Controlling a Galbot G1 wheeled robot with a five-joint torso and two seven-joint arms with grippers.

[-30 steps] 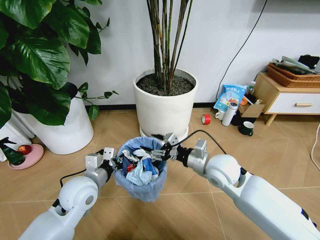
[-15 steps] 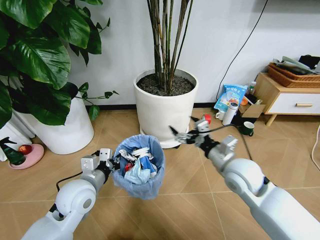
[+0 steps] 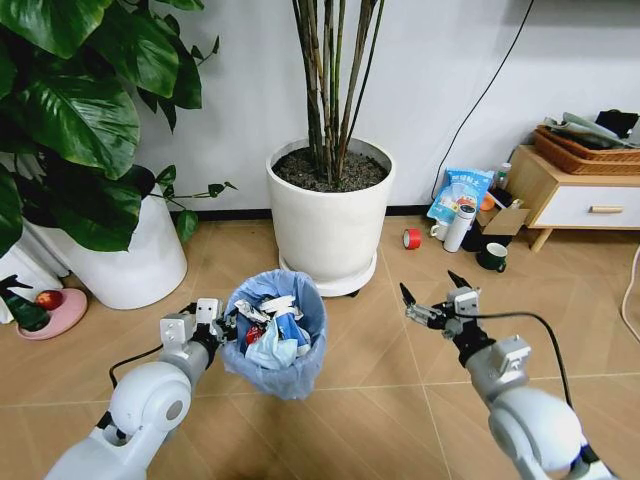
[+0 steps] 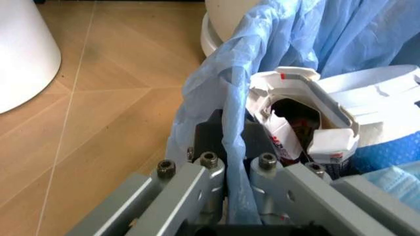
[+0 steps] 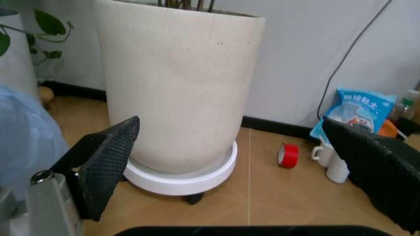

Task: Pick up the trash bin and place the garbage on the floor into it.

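My left hand (image 4: 226, 162) pinches the rim of the trash bin (image 3: 272, 335), apparently holding it off the floor so the garbage (image 3: 272, 330) heaped inside stays put, while my right hand (image 3: 432, 302) hangs spread wide and empty beside it.

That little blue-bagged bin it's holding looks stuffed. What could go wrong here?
The left gripper pinches just the rim of the small round trash bin lined with crinkly light-blue plastic, so it could slip or tip. The garbage is heaped below the brim but could spill. The open right gripper hangs beside it, giving no support.
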